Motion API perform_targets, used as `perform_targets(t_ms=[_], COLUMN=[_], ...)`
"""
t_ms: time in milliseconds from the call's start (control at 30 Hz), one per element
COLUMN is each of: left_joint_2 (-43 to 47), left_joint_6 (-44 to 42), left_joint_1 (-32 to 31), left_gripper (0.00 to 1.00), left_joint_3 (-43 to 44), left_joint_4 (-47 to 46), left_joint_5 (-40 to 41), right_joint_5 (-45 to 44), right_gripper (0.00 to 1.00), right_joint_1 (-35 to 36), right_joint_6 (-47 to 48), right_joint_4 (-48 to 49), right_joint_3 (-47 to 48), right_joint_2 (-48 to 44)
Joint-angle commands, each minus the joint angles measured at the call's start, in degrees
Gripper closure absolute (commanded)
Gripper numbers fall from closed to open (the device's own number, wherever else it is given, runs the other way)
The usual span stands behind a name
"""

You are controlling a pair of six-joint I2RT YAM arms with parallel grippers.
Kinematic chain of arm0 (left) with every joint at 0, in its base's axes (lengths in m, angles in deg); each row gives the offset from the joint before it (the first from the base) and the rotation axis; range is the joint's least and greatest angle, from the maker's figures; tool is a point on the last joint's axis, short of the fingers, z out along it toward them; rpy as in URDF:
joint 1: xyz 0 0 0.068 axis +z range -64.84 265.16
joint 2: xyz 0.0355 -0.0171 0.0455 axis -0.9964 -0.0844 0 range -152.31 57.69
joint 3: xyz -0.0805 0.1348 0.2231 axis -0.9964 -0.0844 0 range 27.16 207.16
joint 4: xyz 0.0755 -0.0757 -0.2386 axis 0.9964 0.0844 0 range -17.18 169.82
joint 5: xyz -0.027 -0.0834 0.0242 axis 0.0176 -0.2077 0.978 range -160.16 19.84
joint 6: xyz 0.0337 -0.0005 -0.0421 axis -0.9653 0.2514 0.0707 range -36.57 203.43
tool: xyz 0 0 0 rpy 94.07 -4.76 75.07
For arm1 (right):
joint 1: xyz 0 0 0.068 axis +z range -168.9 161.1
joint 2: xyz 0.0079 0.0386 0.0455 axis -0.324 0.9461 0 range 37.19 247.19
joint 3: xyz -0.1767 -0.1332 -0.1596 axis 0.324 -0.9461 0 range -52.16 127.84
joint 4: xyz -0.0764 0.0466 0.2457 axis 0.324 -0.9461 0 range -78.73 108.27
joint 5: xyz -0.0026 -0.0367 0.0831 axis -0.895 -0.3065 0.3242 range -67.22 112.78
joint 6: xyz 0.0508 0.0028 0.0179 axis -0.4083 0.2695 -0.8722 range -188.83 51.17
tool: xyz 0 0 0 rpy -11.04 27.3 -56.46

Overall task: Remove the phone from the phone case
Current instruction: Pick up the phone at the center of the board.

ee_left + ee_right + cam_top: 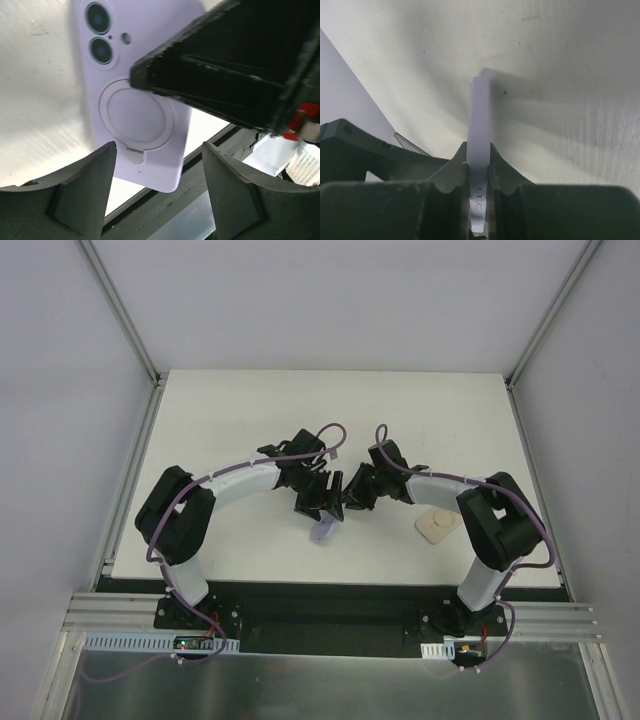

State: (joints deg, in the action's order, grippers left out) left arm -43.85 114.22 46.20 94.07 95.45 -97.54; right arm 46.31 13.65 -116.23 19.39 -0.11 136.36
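White table (250, 410) lies under both arms; above its middle the lilac silicone phone case (140, 100) hangs, phone (98, 20) inside, its edge clamped in the right hand (479, 167). Left hand (159, 150) stands apart around the lower end. Best to close there on the case rim and peel, keeping the right grip firm.

Both arms are bolted to a black base plate (330, 618). The left arm (240, 483) and right arm (445, 485) look alike: white tube links between bulky black joint housings. A purple cable (343, 432) runs along each and loops loose at the end farthest from the plate. At each foot, just nearer than the plate, sits a small circuit board (188, 643) with red wiring. The left hand (159, 150) has matte dark-grey, wedge-shaped fingers (82, 190). The right hand (479, 152) has the same grey, with tips that taper to points.
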Motion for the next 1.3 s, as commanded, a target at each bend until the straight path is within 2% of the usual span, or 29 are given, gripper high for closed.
perform_targets(t_ms=[0, 100, 200, 300, 467, 667, 767, 967, 1100, 1267], left_joint_2=[5.11, 7.49, 10.30, 12.41, 11.10, 7.41, 6.18, 3.02, 2.31, 2.04], left_joint_6=[-1.08, -1.78, -2.66, -4.76, -9.77, -11.62, -11.98, -14.61, -15.49, -16.19], left_joint_1=[-1.29, -1.82, -2.87, -4.36, -9.72, -15.78, -17.37, -20.45, -20.98, -21.59], left_gripper=[0.37, 0.18, 0.11, 0.09, 0.12, 0.16, 0.19, 0.27, 0.39, 0.47], left_joint_3=[0.67, 0.24, -0.29, -0.03, 2.60, 5.68, 7.00, 10.51, 11.48, 11.31], left_joint_4=[-1.63, -1.54, -1.19, 0.21, 5.48, 9.44, 10.15, 10.50, 10.59, 10.85], left_joint_5=[-1.28, 0.56, 4.86, 10.73, 18.75, 31.67, 37.19, 43.18, 44.07, 44.87], right_joint_5=[2.49, 1.96, 0.73, -0.67, -1.73, -5.51, -5.51, -4.28, -4.81, -4.63], right_gripper=[0.98, 0.99, 0.99, 0.99, 0.99, 0.99, 0.99, 0.99, 0.99, 0.98], right_joint_1=[0.75, 0.67, 0.67, 0.75, 0.76, 0.75, 0.84, 0.84, 0.93, 0.93], right_joint_6=[-1.73, -1.82, -2.08, -3.14, -5.69, -5.69, -6.04, -6.22, -6.30, -6.48], right_joint_4=[2.92, 0.99, -4.19, -9.20, -13.50, -23.08, -24.85, -28.89, -29.69, -30.04], right_joint_3=[1.74, 2.35, 4.10, 5.86, 7.09, 10.52, 11.31, 13.51, 13.43, 13.78], right_joint_2=[-1.09, -2.05, -2.85, -3.37, -4.87, -6.80, -6.98, -5.40, -5.92, -5.84])
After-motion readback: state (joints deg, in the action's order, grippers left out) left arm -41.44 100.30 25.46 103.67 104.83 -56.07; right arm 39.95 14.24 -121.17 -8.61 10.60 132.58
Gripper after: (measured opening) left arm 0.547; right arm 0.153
